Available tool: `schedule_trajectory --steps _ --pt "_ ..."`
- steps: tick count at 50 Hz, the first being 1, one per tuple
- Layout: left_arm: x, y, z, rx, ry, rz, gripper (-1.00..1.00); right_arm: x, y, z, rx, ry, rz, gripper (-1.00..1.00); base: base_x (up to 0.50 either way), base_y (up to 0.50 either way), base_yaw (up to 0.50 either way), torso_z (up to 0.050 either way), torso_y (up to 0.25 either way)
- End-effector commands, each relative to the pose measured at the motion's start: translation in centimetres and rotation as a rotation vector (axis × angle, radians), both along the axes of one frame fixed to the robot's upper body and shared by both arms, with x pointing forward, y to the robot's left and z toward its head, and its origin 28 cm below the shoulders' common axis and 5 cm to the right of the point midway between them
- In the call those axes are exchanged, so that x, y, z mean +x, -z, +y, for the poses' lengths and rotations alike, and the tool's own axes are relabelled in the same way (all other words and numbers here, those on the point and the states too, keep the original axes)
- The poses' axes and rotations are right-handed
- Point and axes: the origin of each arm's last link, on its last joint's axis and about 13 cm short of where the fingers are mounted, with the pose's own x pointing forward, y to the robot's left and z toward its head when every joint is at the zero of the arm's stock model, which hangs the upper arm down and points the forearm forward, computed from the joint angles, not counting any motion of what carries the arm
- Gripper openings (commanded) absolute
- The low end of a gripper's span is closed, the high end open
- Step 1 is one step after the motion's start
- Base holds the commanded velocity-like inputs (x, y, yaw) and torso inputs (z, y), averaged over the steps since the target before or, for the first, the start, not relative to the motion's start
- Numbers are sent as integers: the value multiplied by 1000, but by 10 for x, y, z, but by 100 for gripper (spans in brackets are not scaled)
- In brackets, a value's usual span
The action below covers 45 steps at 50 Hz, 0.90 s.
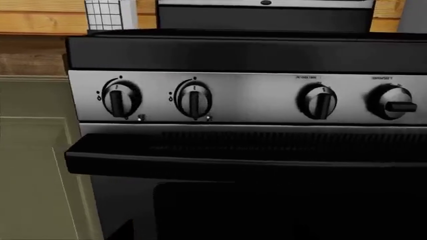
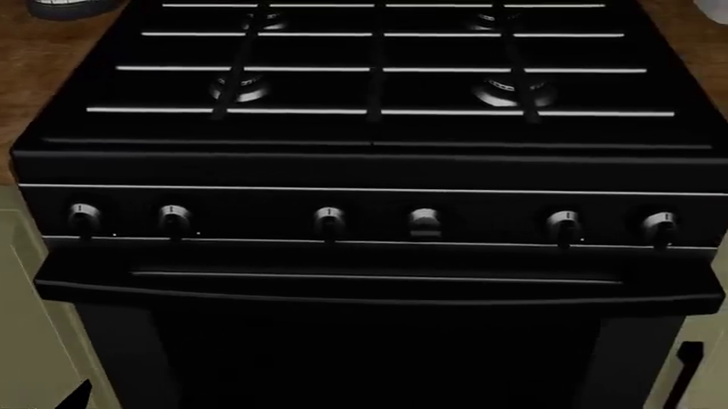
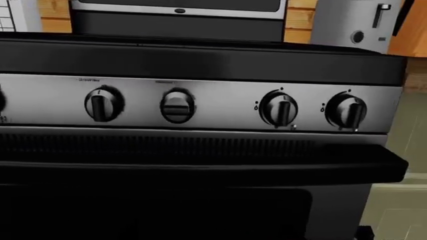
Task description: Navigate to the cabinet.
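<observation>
A sliver of the cream-white cabinet (image 2: 707, 375) shows at the lower right edge of the head view, right of the stove, with part of a long black handle (image 2: 683, 377) on it. The same cream front appears at the edge of the right wrist view as the cabinet (image 3: 408, 150). I stand square in front of the stove, not the cabinet. A small dark tip (image 2: 75, 397) pokes into the head view's lower left corner; whether it belongs to my left gripper is unclear. The right gripper is not visible against the black oven door.
The black stove (image 2: 376, 153) with round knobs (image 2: 330, 221) and a jutting oven handle (image 2: 376, 285) fills the views, close ahead. Another cream panelled front (image 1: 33, 165) stands left of it under a brown wood top (image 2: 46, 60). A toaster (image 3: 357, 22) stands at the back right.
</observation>
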Motion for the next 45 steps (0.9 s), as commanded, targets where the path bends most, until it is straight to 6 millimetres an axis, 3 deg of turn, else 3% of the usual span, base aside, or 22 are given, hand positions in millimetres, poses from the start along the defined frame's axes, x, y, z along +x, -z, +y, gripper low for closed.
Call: schedule_trajectory --steps 1,45 --pt "0 0 0 1 1 0 100 0 0 0 1 0 1 100 -21 -500 0 0 0" --pt "-1 0 0 2 3 -7 100 0 0 0 1 4 0 100 -26 -500 0 0 0"
